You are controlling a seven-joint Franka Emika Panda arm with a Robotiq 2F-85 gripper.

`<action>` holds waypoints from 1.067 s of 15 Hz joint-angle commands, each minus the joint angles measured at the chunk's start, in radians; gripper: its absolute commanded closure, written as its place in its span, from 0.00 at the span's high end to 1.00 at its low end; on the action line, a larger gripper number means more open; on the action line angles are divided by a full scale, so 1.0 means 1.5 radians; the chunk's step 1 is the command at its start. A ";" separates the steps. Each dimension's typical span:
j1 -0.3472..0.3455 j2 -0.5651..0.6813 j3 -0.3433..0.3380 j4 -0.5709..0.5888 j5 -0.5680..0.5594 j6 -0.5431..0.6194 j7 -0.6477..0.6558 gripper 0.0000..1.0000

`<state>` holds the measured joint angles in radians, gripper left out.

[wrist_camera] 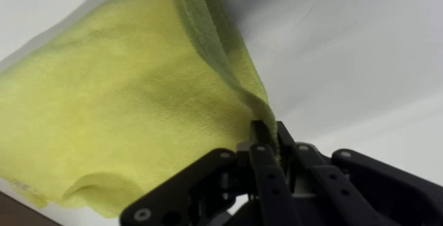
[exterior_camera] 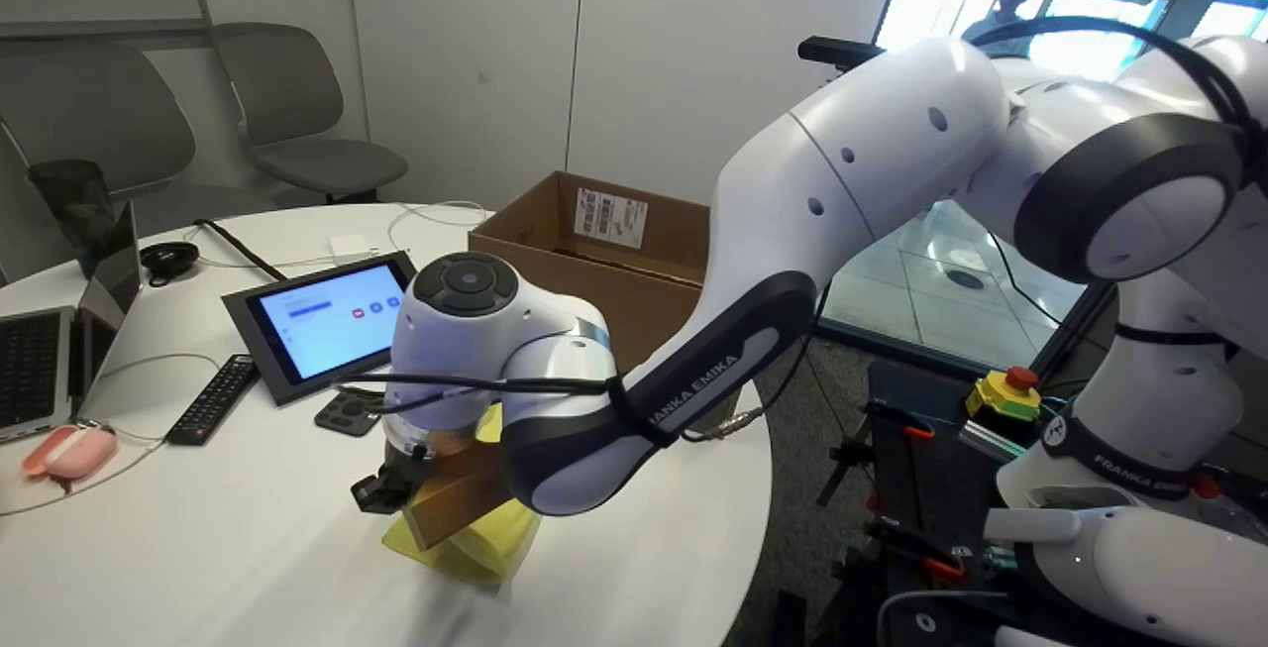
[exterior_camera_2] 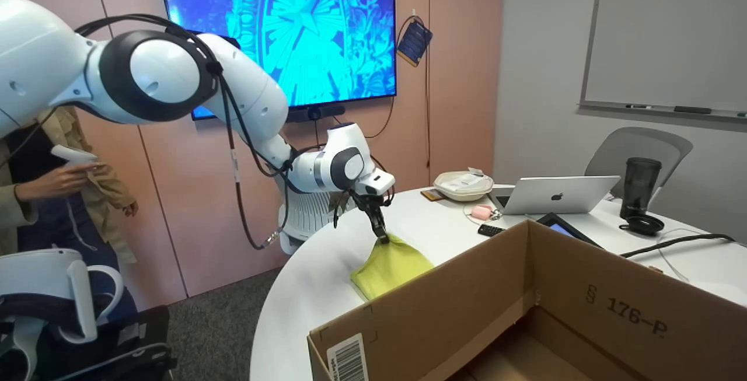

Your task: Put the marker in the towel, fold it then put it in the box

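While one edge is pinched by the gripper (wrist_camera: pixel 271 131), the towel (wrist_camera: pixel 121 108) is draped onto the table (exterior_camera_2: pixel 303 302).
Fine-ribbed yellow cloth, long fold pointed toward eleven o'clock in the wrist view; rectangular cardboard box (exterior_camera_2: pixel 432 311) seen at the towel's four o'clock in an exterior view.

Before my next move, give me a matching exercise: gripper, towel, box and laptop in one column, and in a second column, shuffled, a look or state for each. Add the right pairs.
Column one
1. gripper
2. towel
3. box
4. laptop

Column two
A. brown, open at the top
B. silver, lid raised, apple logo on the back
C. closed, pinching an edge
D. yellow, one edge pinched

Right pairs
1-C
2-D
3-A
4-B
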<state>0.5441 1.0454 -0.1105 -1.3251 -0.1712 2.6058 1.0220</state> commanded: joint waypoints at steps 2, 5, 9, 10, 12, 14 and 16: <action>-0.027 0.075 0.038 0.131 0.014 -0.040 -0.075 0.46; -0.023 0.078 0.031 0.142 0.013 -0.037 -0.077 0.70; -0.037 0.023 0.059 0.059 0.005 0.005 -0.106 1.00; -0.042 0.012 0.069 0.040 0.005 0.012 -0.123 1.00; -0.057 -0.014 0.097 -0.005 0.004 0.031 -0.166 1.00; -0.077 -0.037 0.124 -0.052 -0.003 0.049 -0.225 1.00; -0.105 -0.060 0.151 -0.099 -0.014 0.049 -0.308 1.00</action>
<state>0.4530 1.0485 0.0512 -1.3212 -0.1720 2.6433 0.7176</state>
